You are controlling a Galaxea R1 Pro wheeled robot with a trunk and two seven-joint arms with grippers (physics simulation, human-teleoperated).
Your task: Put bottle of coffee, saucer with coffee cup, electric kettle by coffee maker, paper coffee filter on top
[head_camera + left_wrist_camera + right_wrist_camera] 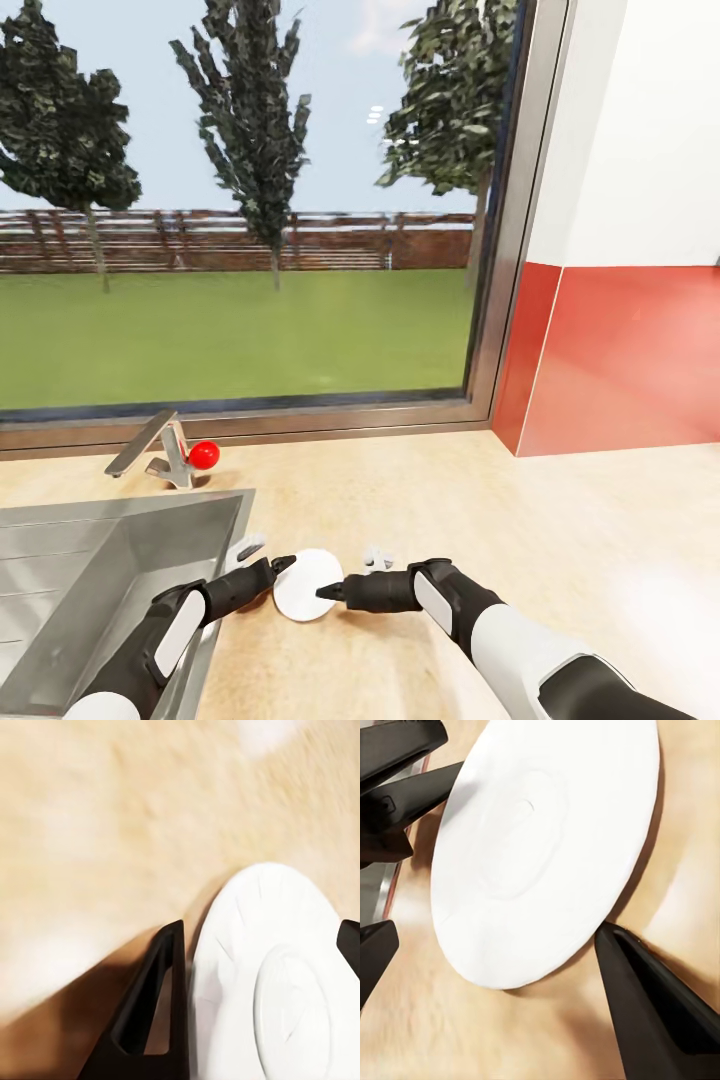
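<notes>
Both arms are low over the countertop [420, 500], just right of the steel sink [110, 570], and the saucer [308, 585] sits right between them. The left gripper [282, 565] comes in from the sink side, its dark fingertip at the saucer's far-left rim. In the left wrist view the saucer [277, 975] fills the gap between the fingers: one black finger [154, 1012] runs along its edge, the other just peeks in at the far side, so the jaws are spread around the plate, not pressed onto it as far as one can see. The right gripper [330, 592] meets the saucer from the opposite side, tip touching the rim. From the right wrist the saucer [547, 847] lies tilted across the frame between spread fingers, one finger [652, 1005] just under its edge, the other at the corner well apart. Whether either hand truly grips it, hard to tell. Behind, the tap [150, 450] with a red knob [204, 455] stands under the window [240, 200], red wall panel [620, 360] to the right.
</notes>
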